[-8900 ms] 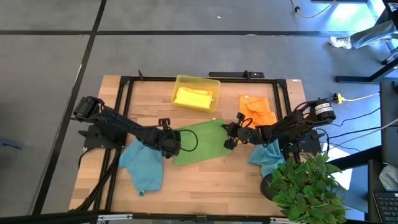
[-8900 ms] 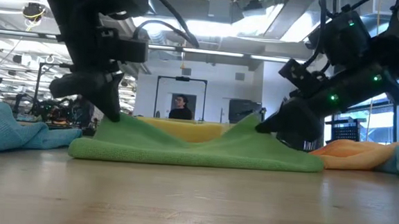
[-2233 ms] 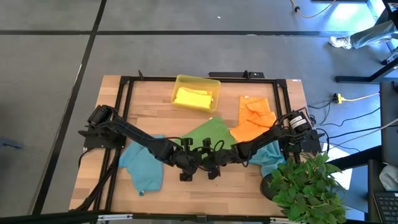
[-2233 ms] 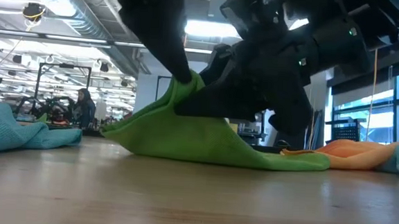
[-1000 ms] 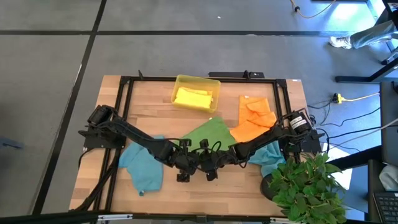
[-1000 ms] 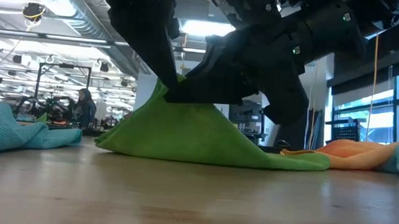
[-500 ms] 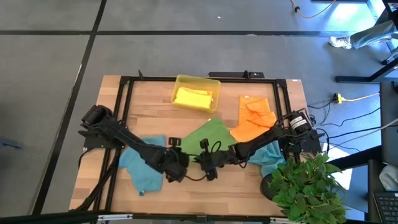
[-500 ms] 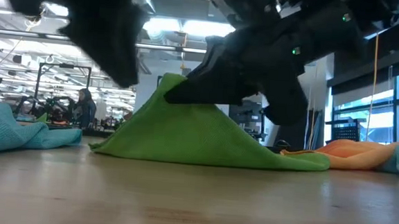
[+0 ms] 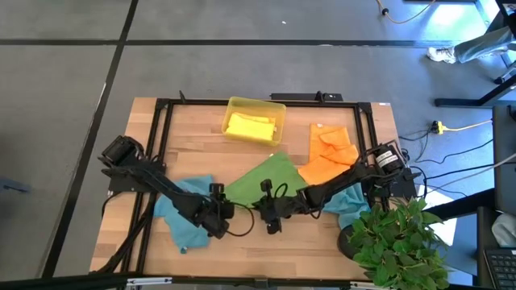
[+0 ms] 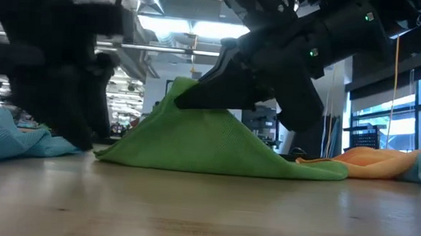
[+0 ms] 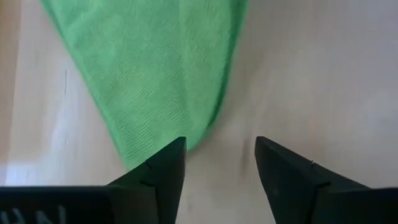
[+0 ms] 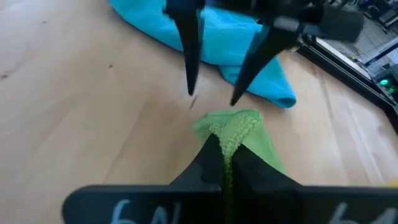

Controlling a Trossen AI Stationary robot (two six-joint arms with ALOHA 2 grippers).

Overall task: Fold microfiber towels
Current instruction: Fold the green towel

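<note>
**Right jaws pinch the green towel; left jaws parted, holding nothing**

The right gripper (image 12: 222, 163) is clenched on a raised corner of the soft green microfiber towel (image 9: 260, 182), at the centre of the high view. The left gripper (image 11: 219, 163) stands released just beside its edge. Light and limp, the towel will probably sag and drape; a corner or hem looks like the best hold.

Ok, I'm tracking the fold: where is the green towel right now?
In the high view the green towel lies mid-table, between the teal towel on the left and the orange towel on the right, one corner pinched up by the right claw.
</note>
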